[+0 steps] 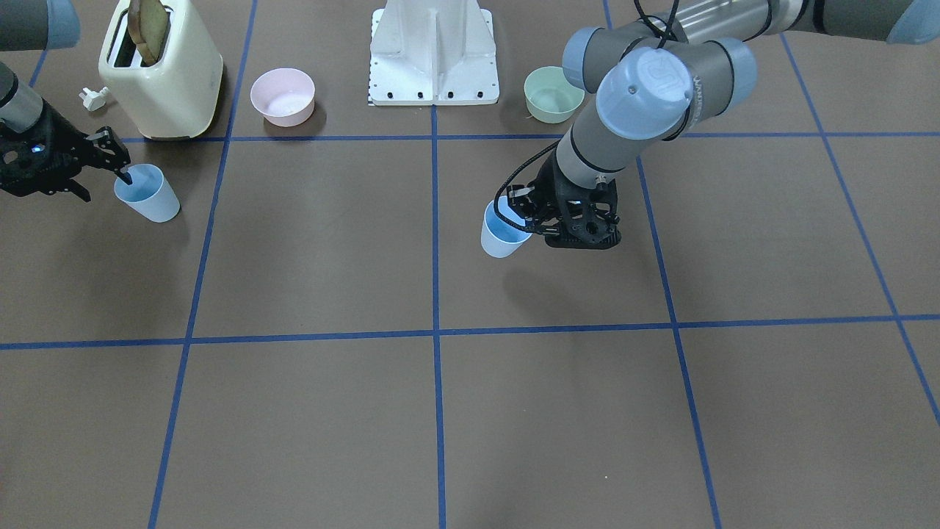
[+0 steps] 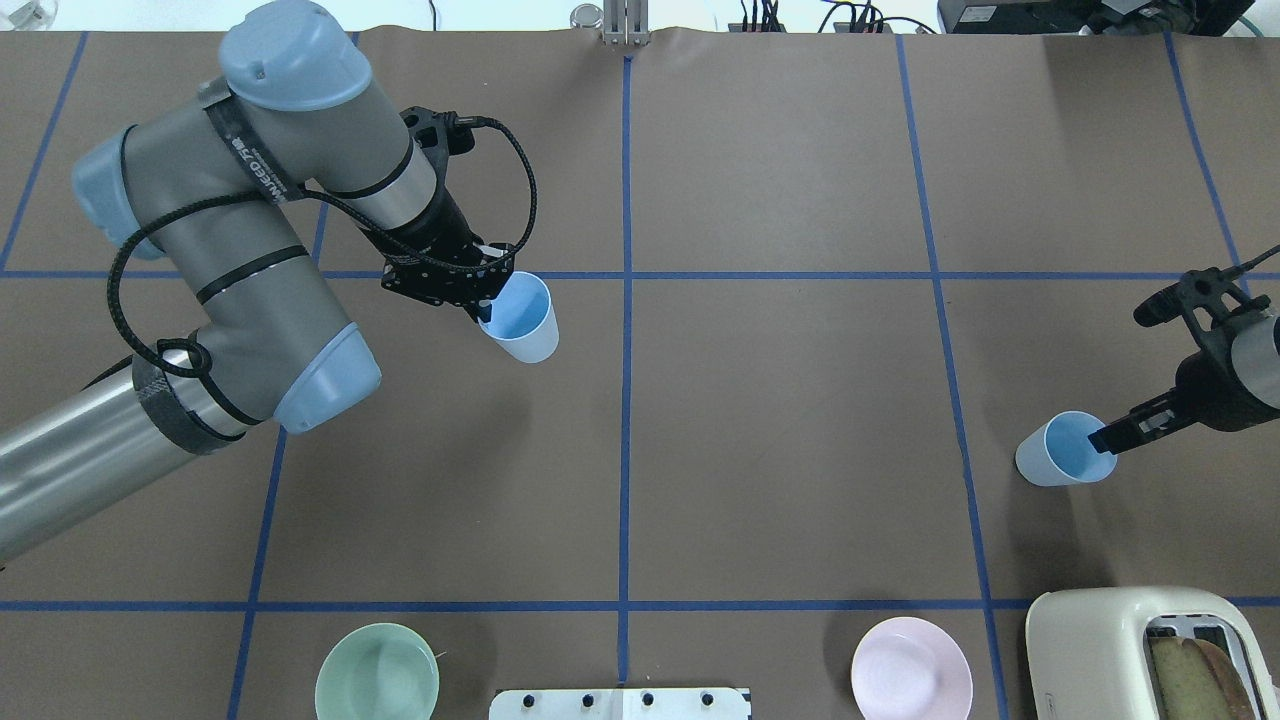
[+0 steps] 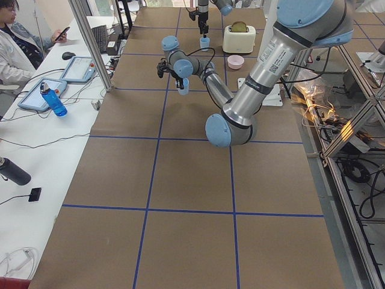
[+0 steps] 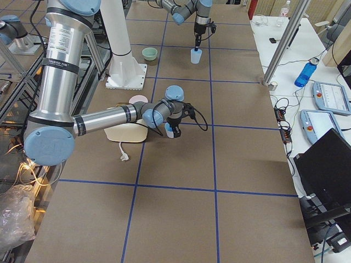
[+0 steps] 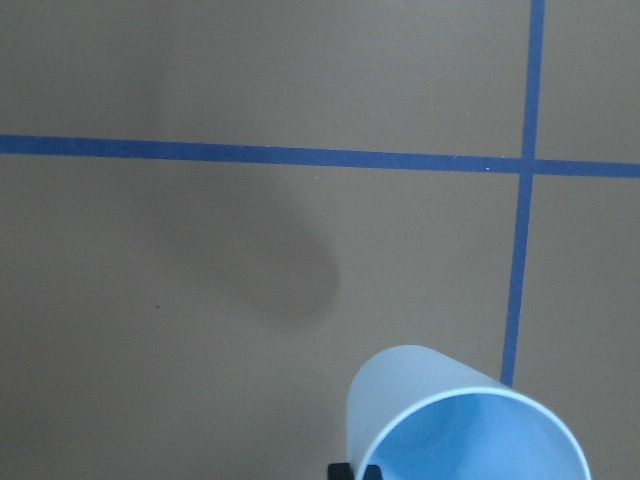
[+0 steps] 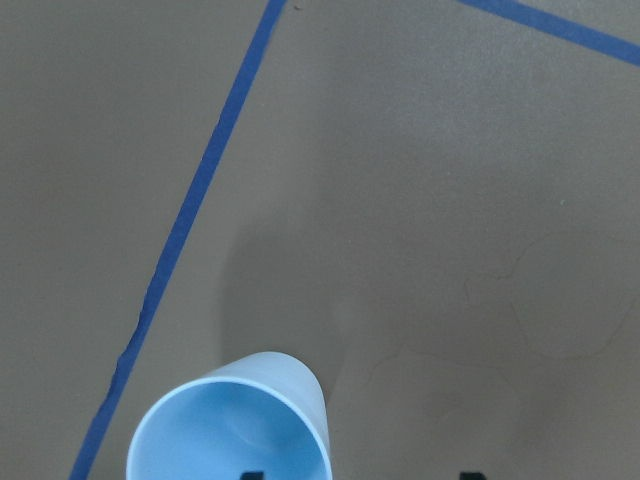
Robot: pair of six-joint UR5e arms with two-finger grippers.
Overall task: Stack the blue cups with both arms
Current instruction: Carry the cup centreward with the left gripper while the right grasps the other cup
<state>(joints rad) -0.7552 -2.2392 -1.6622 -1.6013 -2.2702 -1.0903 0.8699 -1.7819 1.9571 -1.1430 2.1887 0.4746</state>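
Note:
My left gripper (image 2: pixel 486 310) is shut on the rim of one blue cup (image 2: pixel 521 319), one finger inside it, and holds it above the table left of the centre line. The cup also shows in the front view (image 1: pixel 503 235) and the left wrist view (image 5: pixel 450 420), its shadow cast on the mat. My right gripper (image 2: pixel 1106 438) is partly open at the rim of the other blue cup (image 2: pixel 1058 451) at the far right. That cup shows in the front view (image 1: pixel 149 193) and the right wrist view (image 6: pixel 235 425). The cups are far apart.
A cream toaster (image 1: pixel 163 73) holding bread stands behind the right cup, a white plug (image 1: pixel 94 98) beside it. A pink bowl (image 1: pixel 283 95), a mint-green bowl (image 1: pixel 552 94) and the white pedestal (image 1: pixel 433 55) line the robot's side. Blue tape lines cross the brown mat.

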